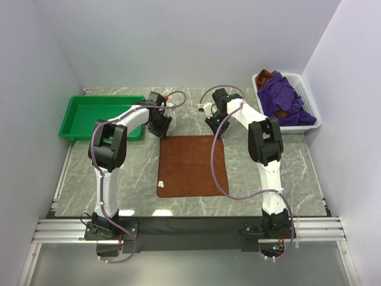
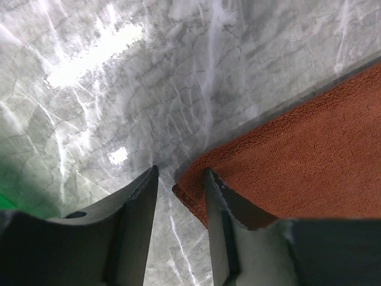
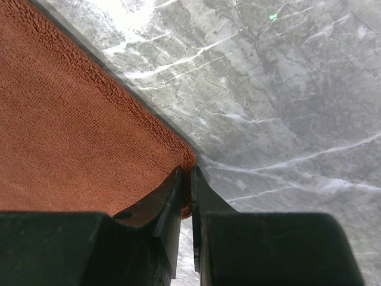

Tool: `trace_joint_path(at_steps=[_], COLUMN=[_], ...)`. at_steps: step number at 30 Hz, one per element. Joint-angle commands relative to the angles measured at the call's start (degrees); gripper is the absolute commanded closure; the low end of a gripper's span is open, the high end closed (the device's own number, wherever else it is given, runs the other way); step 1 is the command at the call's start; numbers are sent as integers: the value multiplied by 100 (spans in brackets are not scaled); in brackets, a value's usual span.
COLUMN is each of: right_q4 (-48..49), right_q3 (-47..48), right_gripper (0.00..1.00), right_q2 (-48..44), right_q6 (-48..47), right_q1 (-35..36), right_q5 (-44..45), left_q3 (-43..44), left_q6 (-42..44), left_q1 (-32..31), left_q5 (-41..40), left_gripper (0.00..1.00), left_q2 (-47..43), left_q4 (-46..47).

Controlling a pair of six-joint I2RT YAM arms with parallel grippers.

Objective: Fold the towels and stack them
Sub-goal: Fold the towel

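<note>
A rust-brown towel [image 1: 191, 165] lies flat in the middle of the marble table. My left gripper [image 1: 161, 128] is at its far left corner. In the left wrist view the jaws are open and the towel's corner [image 2: 187, 189] sits between the fingers [image 2: 221, 205]. My right gripper [image 1: 217, 128] is at the far right corner. In the right wrist view its jaws are shut on the towel's corner [image 3: 188, 179]. More purple and rust-brown towels [image 1: 284, 101] are heaped in a white basket [image 1: 310, 101] at the back right.
A green tray [image 1: 83, 113] stands at the back left, next to my left arm. A small white tag [image 1: 160, 182] shows at the towel's near left edge. White walls close in the table on three sides.
</note>
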Motion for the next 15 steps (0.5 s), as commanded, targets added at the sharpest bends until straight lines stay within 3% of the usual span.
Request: trace_joint_path(at_steps=[1, 8, 15], right_q4=[-71, -45, 43], right_q3=[-207, -286, -339], right_gripper=[84, 87, 96], right_q2=[-58, -120, -182], right_q6=[-10, -1, -1], right_q1=[66, 58, 58], right_q5=[187, 248, 362], left_q3=[-233, -356, -514], left_q6=[-141, -203, -159], left_q1=[-13, -22, -31], left_q5=[6, 207, 287], left_gripper=[58, 73, 99], left_q2=[407, 433, 328], left_q4=[-216, -278, -287])
